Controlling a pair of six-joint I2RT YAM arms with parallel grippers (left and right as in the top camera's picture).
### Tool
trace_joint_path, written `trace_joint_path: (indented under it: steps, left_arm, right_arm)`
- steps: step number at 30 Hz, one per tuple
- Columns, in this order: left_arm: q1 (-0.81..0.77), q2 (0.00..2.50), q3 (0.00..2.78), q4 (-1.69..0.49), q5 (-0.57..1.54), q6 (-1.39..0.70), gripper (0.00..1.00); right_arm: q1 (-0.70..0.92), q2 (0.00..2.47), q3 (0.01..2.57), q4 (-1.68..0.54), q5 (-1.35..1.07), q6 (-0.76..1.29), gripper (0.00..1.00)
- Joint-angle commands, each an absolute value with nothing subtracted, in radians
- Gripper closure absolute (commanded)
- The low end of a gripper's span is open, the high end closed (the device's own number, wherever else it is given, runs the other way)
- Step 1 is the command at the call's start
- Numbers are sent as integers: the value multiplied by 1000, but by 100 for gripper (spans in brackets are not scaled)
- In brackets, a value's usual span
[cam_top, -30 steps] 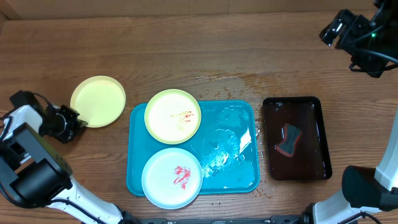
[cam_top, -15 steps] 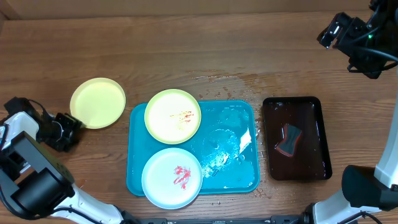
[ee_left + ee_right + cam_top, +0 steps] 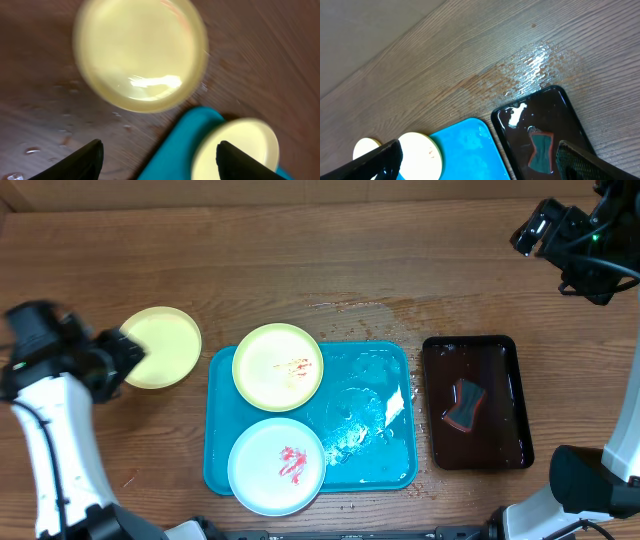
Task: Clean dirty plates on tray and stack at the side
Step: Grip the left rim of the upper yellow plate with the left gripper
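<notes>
- plates are spread over two places: a clean-looking yellow plate lies on the bare table left of the blue tray. a smeared yellow plate and a smeared blue plate sit on the tray's left half, each overhanging a rim.
- the plate on the table could be knocked: the left gripper is seen blurred at its left edge, and a low sweep would shove it across the wood. it is not being touched.
- either plate on the tray could be tipped if its overhanging edge were pressed.
- a pinched plate could slip, since the tray floor is wet and a puddle lies on the table beyond it.
- red smears would be carried onto the clean plate if a plate were stacked unwiped. the sponge lies untouched in the dark tray at the right.
- the left arm is reached over the table's left side, its wrist camera aimed down at the clean plate and the tray's corner. its fingers are spread apart with nothing between them.
- the right gripper is held high at the far right corner, well apart from everything, aimed down toward the dark tray. its fingers are spread wide and nothing is held.
</notes>
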State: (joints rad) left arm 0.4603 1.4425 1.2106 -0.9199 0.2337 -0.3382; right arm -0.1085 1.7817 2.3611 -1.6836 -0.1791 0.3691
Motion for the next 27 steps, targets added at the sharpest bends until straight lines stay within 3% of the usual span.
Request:
trace_joint_path:
  steps: [1, 8, 10, 14, 18, 27]
  left_arm:
    - [308, 1460, 1214, -926, 217, -262, 22]
    - [62, 1592, 1214, -878, 168, -172, 14]
    - [36, 1626, 1214, -866, 176, -141, 17]
    - [27, 1693, 1214, -875, 173, -126, 21]
    - [27, 1737, 1214, -893, 175, -108, 32]
    - [20, 1748, 1214, -909, 200, -69, 30]
  right_arm:
    - [-105, 1790, 2356, -1681, -170, 359, 0]
    - [-105, 1800, 2311, -1694, -170, 331, 0]
    - [-105, 1800, 2282, -1693, -170, 331, 0]
    - [-105, 1800, 2206, -1679, -169, 306, 0]
    - [-105, 1800, 2144, -1650, -170, 306, 0]
    - [-105, 1800, 2120, -1629, -170, 306, 0]
